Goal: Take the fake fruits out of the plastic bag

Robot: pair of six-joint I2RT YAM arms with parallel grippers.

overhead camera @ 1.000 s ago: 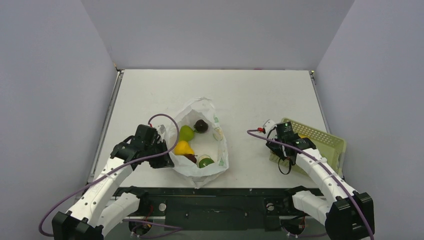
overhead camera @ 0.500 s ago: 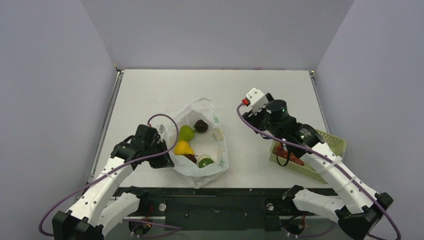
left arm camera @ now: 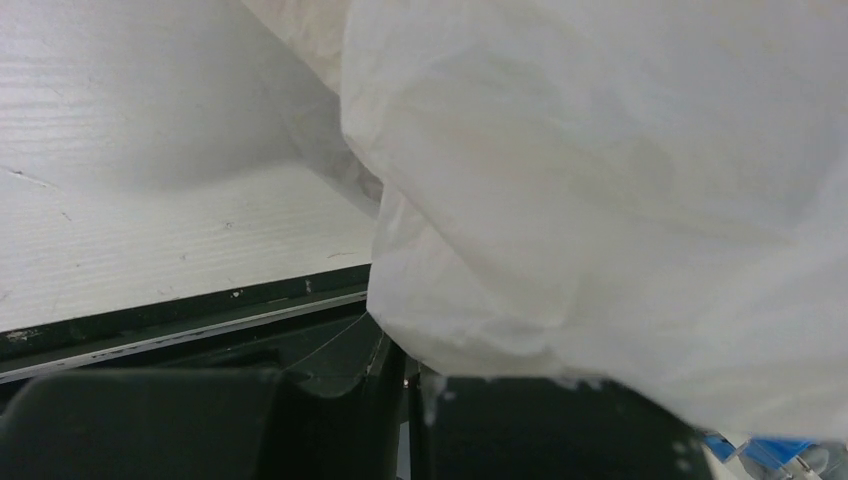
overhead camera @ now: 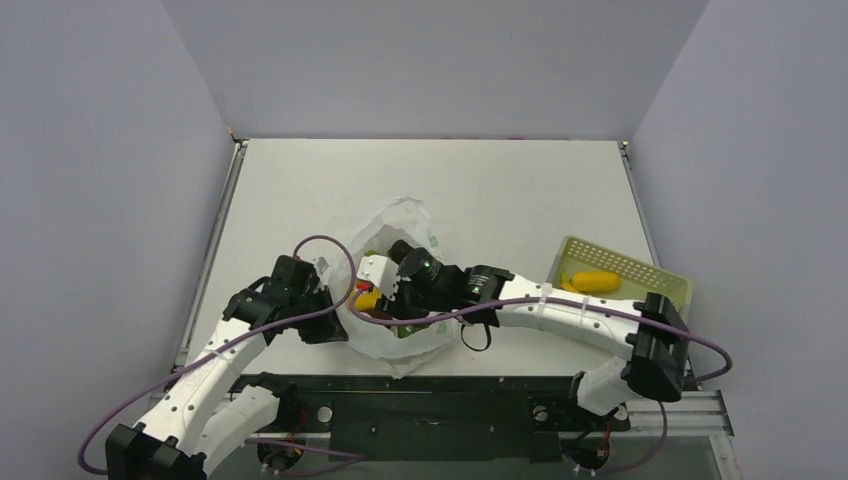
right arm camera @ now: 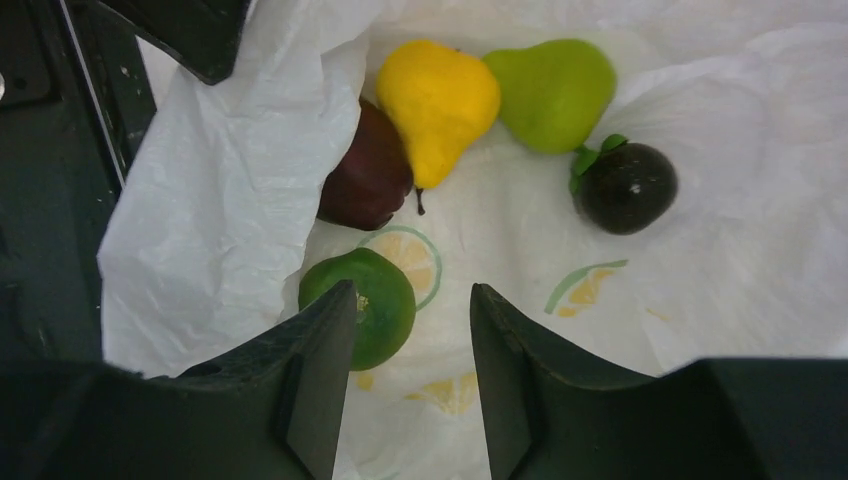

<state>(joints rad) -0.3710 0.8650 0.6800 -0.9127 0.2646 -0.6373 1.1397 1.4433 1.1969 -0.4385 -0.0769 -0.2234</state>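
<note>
The plastic bag (overhead camera: 405,215) lies open on the table. In the right wrist view the bag (right arm camera: 700,260) holds a green lime (right arm camera: 385,300), a dark purple fruit (right arm camera: 365,180), a yellow lumpy piece (right arm camera: 437,100), a green pear (right arm camera: 553,92) and a dark round fruit with a leaf (right arm camera: 625,187). My right gripper (right arm camera: 412,292) is open and empty just above them, with the lime at its left finger; from above the gripper (overhead camera: 393,312) hides most fruits. My left gripper (left arm camera: 410,400) is shut on the bag's left edge (left arm camera: 600,200), and it also shows from above (overhead camera: 325,322).
A pale yellow-green perforated basket (overhead camera: 640,268) stands at the right with a yellow banana (overhead camera: 598,280) in it. My right arm (overhead camera: 560,310) stretches across the near part of the table. The black rail (overhead camera: 430,385) runs along the near edge.
My right arm swung from the basket, up and across to the left, and its open gripper now hangs over the bag's mouth. The left gripper has stayed on the bag's edge.
</note>
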